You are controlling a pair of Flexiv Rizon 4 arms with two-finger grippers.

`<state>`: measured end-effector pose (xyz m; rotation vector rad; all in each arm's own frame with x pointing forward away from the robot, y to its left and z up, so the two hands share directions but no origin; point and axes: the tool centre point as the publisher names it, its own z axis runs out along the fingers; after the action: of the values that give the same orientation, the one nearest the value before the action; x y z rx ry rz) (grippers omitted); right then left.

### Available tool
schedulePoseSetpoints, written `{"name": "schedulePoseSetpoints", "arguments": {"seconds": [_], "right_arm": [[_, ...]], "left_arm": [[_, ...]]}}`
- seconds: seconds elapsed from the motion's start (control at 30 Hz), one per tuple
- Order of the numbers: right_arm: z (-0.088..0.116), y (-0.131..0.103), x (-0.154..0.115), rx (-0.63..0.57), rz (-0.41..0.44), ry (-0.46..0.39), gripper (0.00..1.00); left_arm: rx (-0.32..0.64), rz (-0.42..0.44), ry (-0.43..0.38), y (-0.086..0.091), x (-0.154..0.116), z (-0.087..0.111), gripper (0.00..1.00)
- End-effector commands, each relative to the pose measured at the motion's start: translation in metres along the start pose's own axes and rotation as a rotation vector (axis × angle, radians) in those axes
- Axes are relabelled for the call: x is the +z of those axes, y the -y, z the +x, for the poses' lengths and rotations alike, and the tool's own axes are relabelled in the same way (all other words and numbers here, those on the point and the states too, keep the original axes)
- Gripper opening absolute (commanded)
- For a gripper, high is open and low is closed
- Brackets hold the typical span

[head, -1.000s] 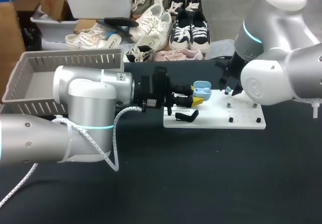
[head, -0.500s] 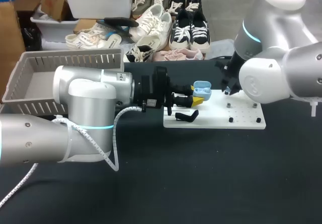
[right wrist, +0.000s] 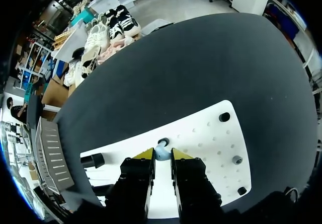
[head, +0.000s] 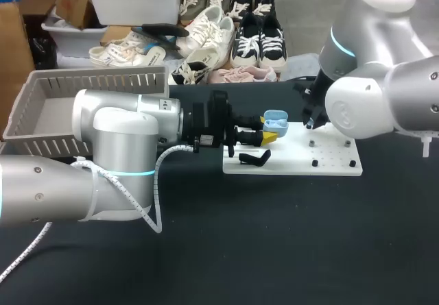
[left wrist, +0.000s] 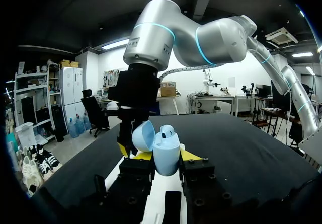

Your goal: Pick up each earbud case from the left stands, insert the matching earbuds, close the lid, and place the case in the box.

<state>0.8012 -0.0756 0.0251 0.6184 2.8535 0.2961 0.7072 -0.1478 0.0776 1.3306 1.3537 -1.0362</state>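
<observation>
The left claw is clenched on the light blue earbud case, its two yellow tips pressing the case body from either side. The case stands upright between the fingers with its lid hinged open and tipped away to one side. A seated earbud shows at the top of the body. In the head view this claw holds the case above the far-left part of the white board, with a black stand lying on the board just beneath the claw.

The right claw is clenched too. Its yellow tips sit close together with a small pale blue earbud caught between them. Just ahead of those tips is a small black holder on the white board, close to the earbud. Whether the two touch cannot be told. Off to one side of the claw, three small pegs dot the board. From the left wrist view the right claw hangs just beyond the open case, fingers pointing down.

The board rests on the dark surface. The grey slatted box stands well behind the left claw, beside that arm's base.
</observation>
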Motion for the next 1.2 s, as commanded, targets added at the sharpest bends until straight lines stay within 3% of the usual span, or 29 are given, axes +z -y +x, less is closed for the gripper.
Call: {"name": "schedulePoseSetpoints", "arguments": {"seconds": [0.03,0.23,0.5,0.7,0.97,1.07,1.2], "right_arm": [[0.002,0.003,-0.011,0.009,-0.014,0.003,0.00],[0.012,0.013,-0.034,0.008,-0.037,-0.009,0.00],[0.027,0.020,-0.069,-0.093,-0.106,-0.050,0.00],[0.042,0.014,-0.105,-0.224,-0.122,-0.041,0.00],[0.075,0.004,-0.147,-0.448,-0.043,0.014,0.00],[0.087,0.003,-0.162,-0.528,-0.080,0.018,0.00],[0.101,0.002,-0.174,-0.585,-0.067,0.040,0.00]], "left_arm": [[0.001,-0.006,0.002,0.002,0.000,0.000,0.00],[0.001,-0.006,0.002,0.002,0.000,0.000,0.00],[0.001,-0.006,0.002,0.002,0.000,0.000,0.00],[0.001,-0.006,0.002,0.002,0.000,0.000,0.00],[0.001,-0.006,0.002,0.002,0.000,0.000,0.00],[0.001,-0.006,0.002,0.002,0.000,0.000,0.00],[0.001,-0.006,0.002,0.002,0.000,0.000,0.00]]}}
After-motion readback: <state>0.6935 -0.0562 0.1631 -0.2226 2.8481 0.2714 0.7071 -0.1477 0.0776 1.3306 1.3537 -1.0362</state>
